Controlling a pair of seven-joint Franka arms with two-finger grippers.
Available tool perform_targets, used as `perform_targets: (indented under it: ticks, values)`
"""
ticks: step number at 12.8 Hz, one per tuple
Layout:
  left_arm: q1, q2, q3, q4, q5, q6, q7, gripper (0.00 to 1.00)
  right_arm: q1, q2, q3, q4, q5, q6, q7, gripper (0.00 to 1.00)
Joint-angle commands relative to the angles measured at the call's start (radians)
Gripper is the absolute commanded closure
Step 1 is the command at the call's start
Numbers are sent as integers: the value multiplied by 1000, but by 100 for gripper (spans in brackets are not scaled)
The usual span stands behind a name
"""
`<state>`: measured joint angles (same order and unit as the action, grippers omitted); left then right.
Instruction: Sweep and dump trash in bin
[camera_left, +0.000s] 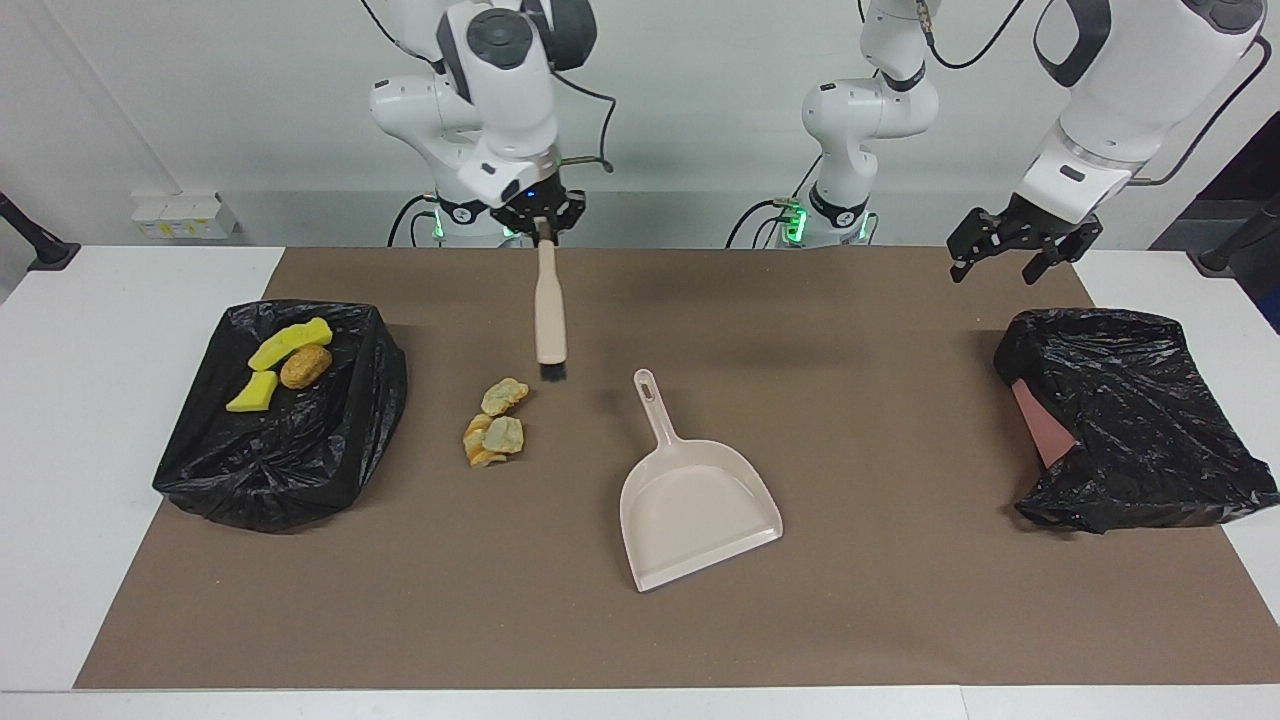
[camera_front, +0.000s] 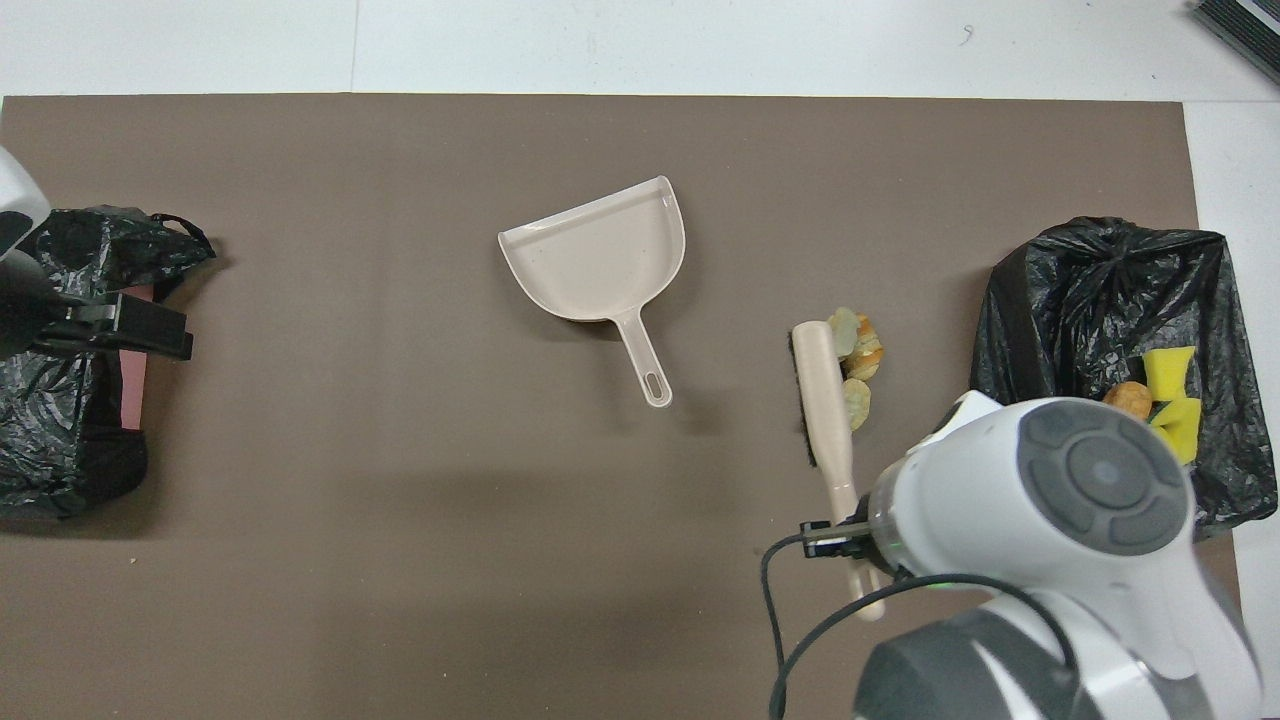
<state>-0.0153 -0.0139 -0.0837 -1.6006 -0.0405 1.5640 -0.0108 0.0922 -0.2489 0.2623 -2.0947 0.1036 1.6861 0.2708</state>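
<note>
From overhead, the right arm's white wrist hides part of the black-bagged bin and the yellow sponge chunks and brown oval lump inside. The right gripper, clamped on a beige hand brush, holds it raised over the brown mat beside three pale pastry-like scraps. Bare mat separates these from the beige plastic dustpan. The left gripper, fingers apart, hangs above a second bagged bin, cut off at frame edge.
</note>
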Motion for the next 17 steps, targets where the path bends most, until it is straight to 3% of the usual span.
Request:
perform_targets:
  ticks: [1,3,6,11,17]
  values:
    - [-60,21,9,-4,-13,60,-49,0,-136,19,9,-13,-102,43,-135,100]
    - [-126,52,9,-42,-13,152,-137,0,-204,52,11,-10,-212,73,-200,100]
    - [-227,83,9,-128,-13,299,-274,0,-210,123,11,-7,-303,104,-211,100]
    - [-406,219,10,-137,-6,480,-544,0,-252,175,14,-18,-321,158,-203,100]
    - [-551,314,10,-134,31,660,-819,0,-253,214,15,-18,-305,161,-196,100]
